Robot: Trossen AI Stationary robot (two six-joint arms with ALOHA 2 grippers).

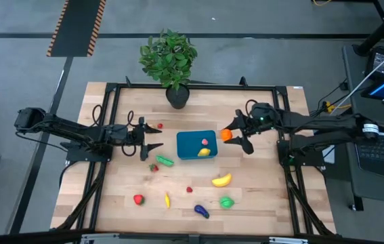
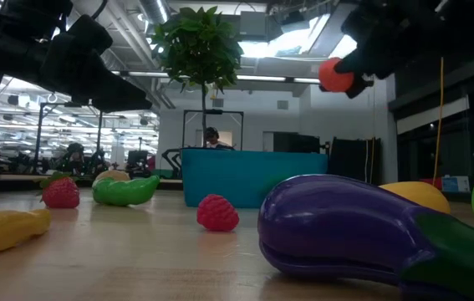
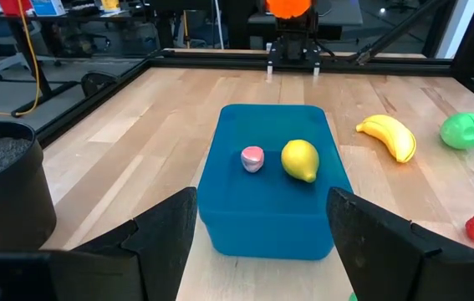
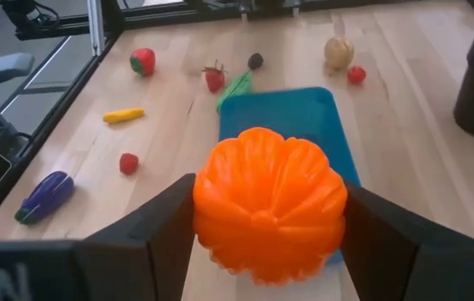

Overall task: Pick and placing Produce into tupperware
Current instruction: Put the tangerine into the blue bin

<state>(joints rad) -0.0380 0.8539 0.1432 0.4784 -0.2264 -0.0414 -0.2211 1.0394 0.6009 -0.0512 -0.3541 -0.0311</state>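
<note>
The teal-blue tupperware (image 1: 190, 139) lies mid-table with a yellow lemon (image 3: 300, 160) and a small pink piece (image 3: 252, 158) inside. My right gripper (image 1: 237, 134) hovers just off its right end, shut on an orange ribbed toy fruit (image 4: 268, 205). My left gripper (image 1: 154, 137) is open at the container's left end, with its fingers wide apart and touching nothing. Loose produce rests on the wood: a banana (image 1: 221, 180), a green piece (image 1: 226, 202), an eggplant (image 1: 201, 211), a green pod (image 1: 164, 160) and red berries (image 1: 138, 199). My right gripper pinches the orange fruit by its two opposite sides (image 4: 211, 209) between its fingers (image 4: 157, 234). The fingers come from the table's right, slanting slightly down. The fruit is lifted clear of the table (image 2: 334, 75), beside the container's right end.
A leafy potted plant (image 1: 169, 57) in a dark pot (image 1: 177, 96) stands behind the container near the far edge. A black frame rail (image 1: 192, 86) runs round the tabletop. A small yellow piece (image 1: 167, 200) and a raspberry (image 1: 189, 190) lie toward the near edge.
</note>
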